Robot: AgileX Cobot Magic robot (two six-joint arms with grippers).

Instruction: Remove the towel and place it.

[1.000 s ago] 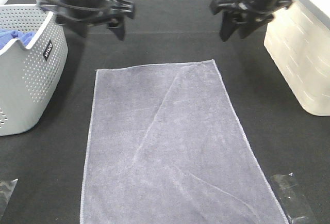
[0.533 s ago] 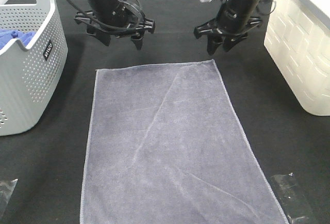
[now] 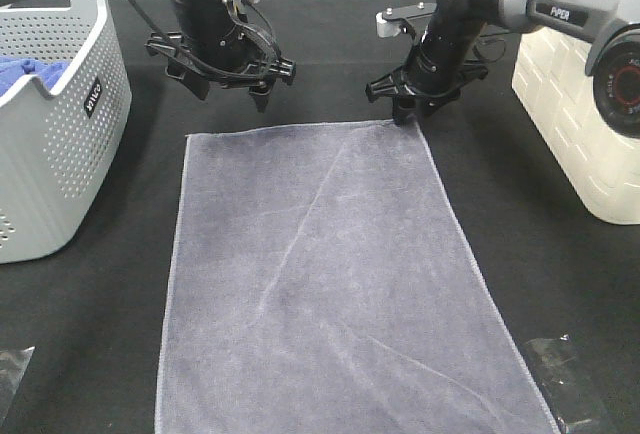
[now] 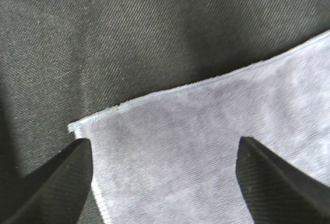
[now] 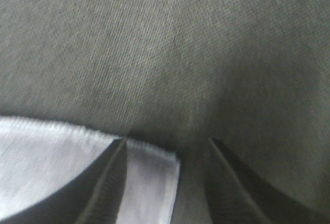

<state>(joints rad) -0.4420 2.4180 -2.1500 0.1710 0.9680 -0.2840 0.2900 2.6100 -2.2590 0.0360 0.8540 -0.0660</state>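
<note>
Towel: lies flat on the dark surface, between the grey perforated basket and a cream bin.
- Look: grey-lavender, short nap, pale stitched hem, faint diagonal creases. The near end runs out of the high view.
- Handling (judged): light, limp, not fragile. It will sag and fold once lifted. The nap should grip well, but the flat edge gives little to pinch.
- Best hold: the two far corners, on the hem.
- Left tool: fingers spread, empty, just above the far left corner.
- Right tool: fingers spread, empty, astride the far right corner, one finger over the hem and one off it.
</note>
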